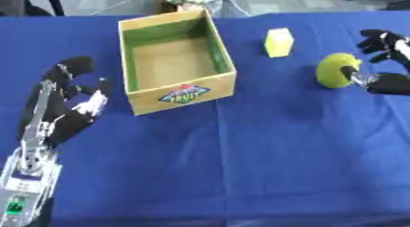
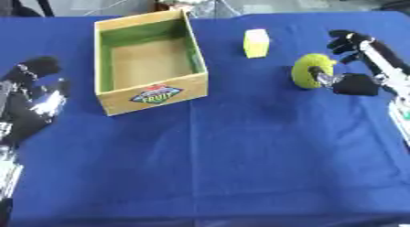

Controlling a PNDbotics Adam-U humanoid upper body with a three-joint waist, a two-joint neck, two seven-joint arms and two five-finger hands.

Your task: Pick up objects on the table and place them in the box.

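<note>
Left eye view: left hand [image 1: 68,107], relaxed, hovers near the table's [image 1: 264,166] left edge; box [image 1: 178,95] stands empty.
Right eye view: right hand [image 2: 356,70] hovers by the green ball [image 2: 310,71] near the right edge, fingers spread; likely light, round, best gripped across its middle.

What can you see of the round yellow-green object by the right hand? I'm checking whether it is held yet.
The round yellow-green object looks like a matte ball or fruit, resting on the blue tablecloth, right of the open wooden box. The black right hand hovers by its right side, thumb in front of it, upper fingers spread above, not closed round it. It appears not yet lifted.
</note>
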